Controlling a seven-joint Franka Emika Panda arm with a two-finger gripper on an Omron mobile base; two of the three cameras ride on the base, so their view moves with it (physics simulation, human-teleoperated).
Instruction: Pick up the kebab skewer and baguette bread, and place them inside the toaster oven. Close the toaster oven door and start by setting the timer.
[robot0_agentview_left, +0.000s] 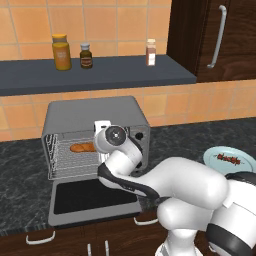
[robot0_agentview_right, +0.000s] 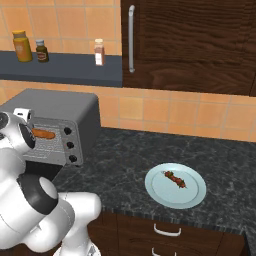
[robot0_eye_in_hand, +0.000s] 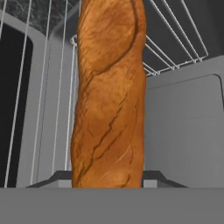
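The baguette bread (robot0_eye_in_hand: 109, 96), long and orange-brown, runs up the middle of the hand view over the wire rack (robot0_eye_in_hand: 175, 43). My gripper (robot0_eye_in_hand: 107, 177) is shut on its near end, with a grey fingertip showing on each side. In the left base view the baguette bread (robot0_agentview_left: 82, 147) sits inside the grey toaster oven (robot0_agentview_left: 95, 115), level with the rack, and my wrist covers its right end. The toaster oven door (robot0_agentview_left: 95, 197) hangs open, folded down flat. The kebab skewer (robot0_agentview_right: 174, 179) lies on a pale blue plate (robot0_agentview_right: 165, 195) to the oven's right.
Three black knobs (robot0_agentview_right: 70, 145) line the oven's right side. A dark shelf (robot0_agentview_left: 100, 72) above it carries three bottles. A dark wood cabinet with a long metal handle (robot0_agentview_right: 131, 37) hangs at the upper right. The black stone counter (robot0_agentview_right: 125, 160) lies between the oven and the plate.
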